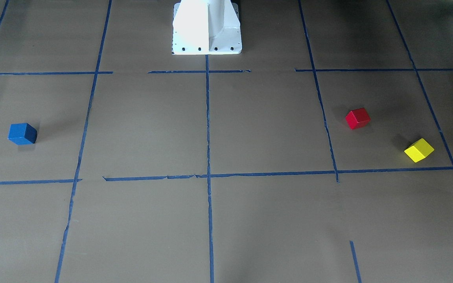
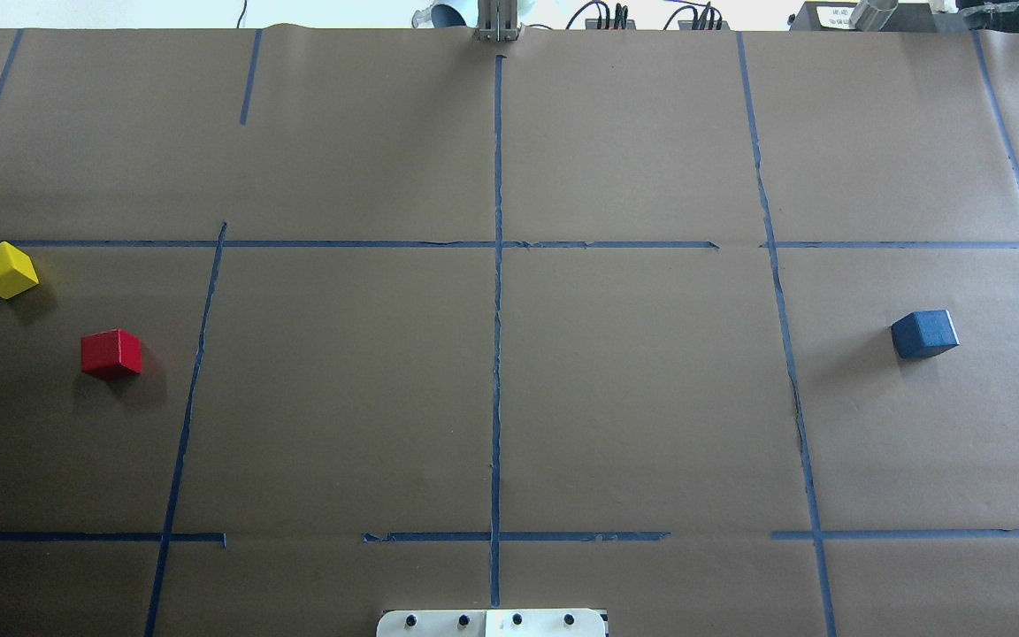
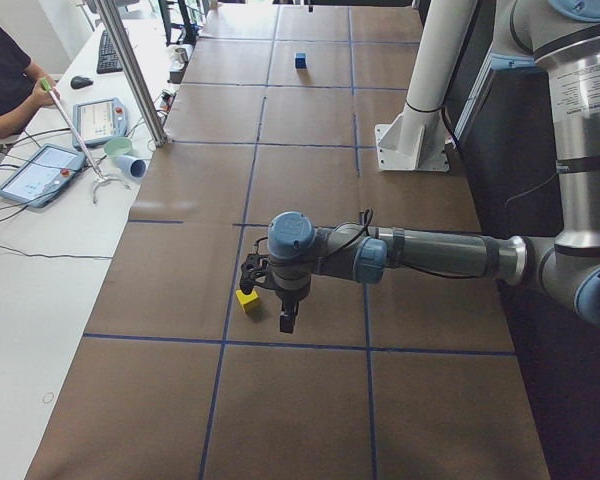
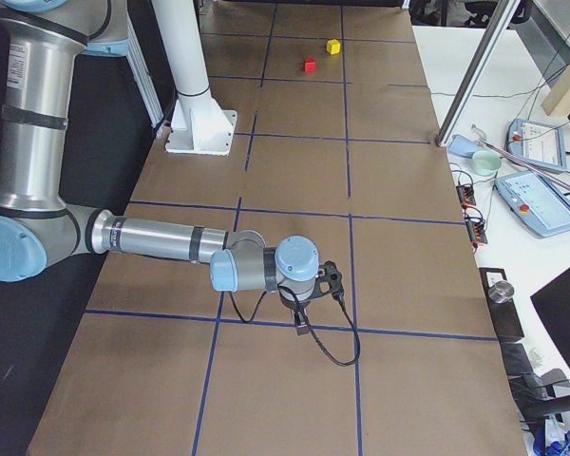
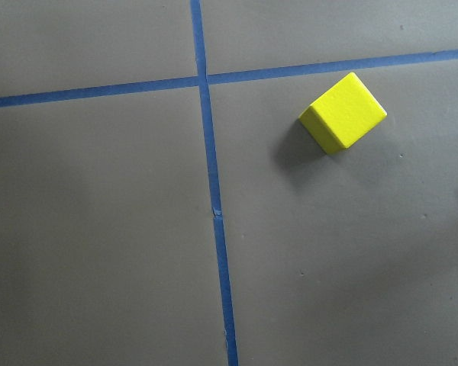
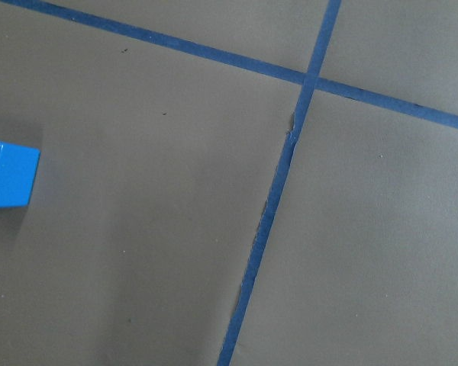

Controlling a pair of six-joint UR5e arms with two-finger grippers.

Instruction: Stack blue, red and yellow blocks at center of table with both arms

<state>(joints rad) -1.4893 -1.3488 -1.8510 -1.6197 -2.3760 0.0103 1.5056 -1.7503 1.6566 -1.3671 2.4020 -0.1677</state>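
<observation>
Found three blocks flat on the table (image 2: 633, 398), none stacked, none touching. Located lone block (image 2: 923, 333) on the robot's right half, outside the right tape line (image 2: 788, 354), well apart from the other two. Located the pair on the robot's left half, outside the left tape line (image 2: 200, 354): outer block (image 2: 3, 270) nearest the table's left end and farther from the robot base (image 2: 492, 623); inner block (image 2: 111, 354) near it, closer to base and to centre. Saw left gripper (image 3: 285, 322) hanging above the table near outer block, apart from it. Saw right gripper (image 4: 302, 328) above the table's opposite end, with lone block at the left edge of its wrist view.
</observation>
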